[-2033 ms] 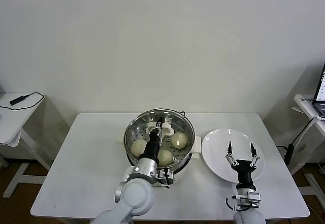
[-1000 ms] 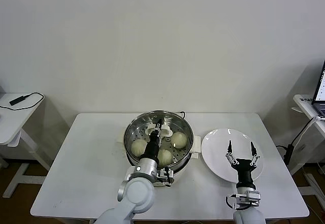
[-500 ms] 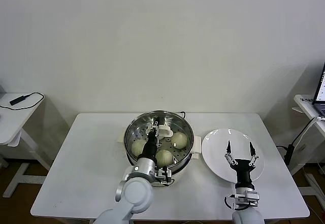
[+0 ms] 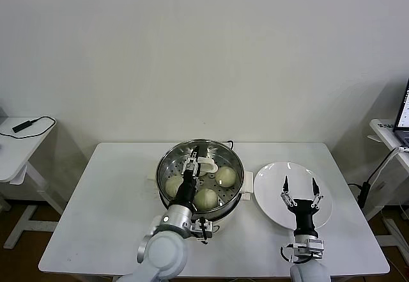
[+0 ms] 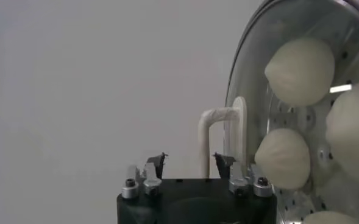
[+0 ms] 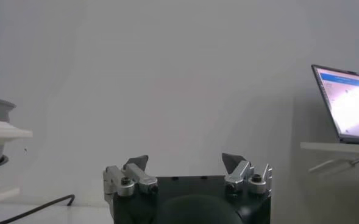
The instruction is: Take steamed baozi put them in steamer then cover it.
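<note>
The steamer (image 4: 165, 162), a shiny steel pot, stands mid-table with a clear glass lid resting on it. Several cream baozi (image 4: 225, 176) lie on its perforated tray; the left wrist view shows them through the glass (image 5: 300, 64). My left gripper (image 4: 194, 161) (image 5: 190, 161) is open at the lid's white handle (image 4: 206, 162) (image 5: 219, 131). One leg of the handle stands between the fingertips, apart from both. My right gripper (image 4: 299, 185) (image 6: 185, 161) hovers open and empty over the white plate (image 4: 271, 199).
The plate lies just right of the steamer. A side table with a black cable (image 4: 25, 125) stands at the far left. Another with a laptop (image 4: 404, 112) (image 6: 347, 100) and hanging cables stands at the far right.
The lid came down level on the pot. My left gripper then opened, let go of the lid's handle and drew back slightly. The right arm barely moved.
</note>
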You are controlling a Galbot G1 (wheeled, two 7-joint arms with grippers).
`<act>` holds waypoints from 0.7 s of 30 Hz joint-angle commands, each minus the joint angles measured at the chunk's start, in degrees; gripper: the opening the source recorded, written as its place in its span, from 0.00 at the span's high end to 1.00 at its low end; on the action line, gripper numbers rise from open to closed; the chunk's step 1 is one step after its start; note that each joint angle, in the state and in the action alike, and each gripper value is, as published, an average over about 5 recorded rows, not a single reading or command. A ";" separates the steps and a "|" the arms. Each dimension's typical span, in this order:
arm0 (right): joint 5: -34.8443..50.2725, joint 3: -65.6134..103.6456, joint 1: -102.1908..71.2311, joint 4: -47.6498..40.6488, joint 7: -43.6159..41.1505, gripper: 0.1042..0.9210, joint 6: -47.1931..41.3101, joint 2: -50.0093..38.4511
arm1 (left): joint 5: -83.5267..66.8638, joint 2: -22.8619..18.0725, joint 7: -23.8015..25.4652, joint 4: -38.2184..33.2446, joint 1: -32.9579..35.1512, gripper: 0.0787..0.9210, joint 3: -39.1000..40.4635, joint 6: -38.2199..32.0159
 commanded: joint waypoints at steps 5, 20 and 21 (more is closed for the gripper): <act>0.00 -0.14 0.45 -0.04 0.06 0.12 -0.10 -0.12 | -5.15 5.22 1.82 -12.74 5.74 0.13 -1.50 0.37; 11.29 -1.38 -0.77 2.60 -2.12 0.12 -7.02 -3.84 | -57.26 5.32 -23.79 -2.61 3.93 0.12 -29.77 -13.89; 12.32 -1.59 -0.84 2.74 -2.27 0.12 -7.69 -4.17 | -61.60 5.32 -24.89 0.62 3.81 0.12 -30.97 -17.72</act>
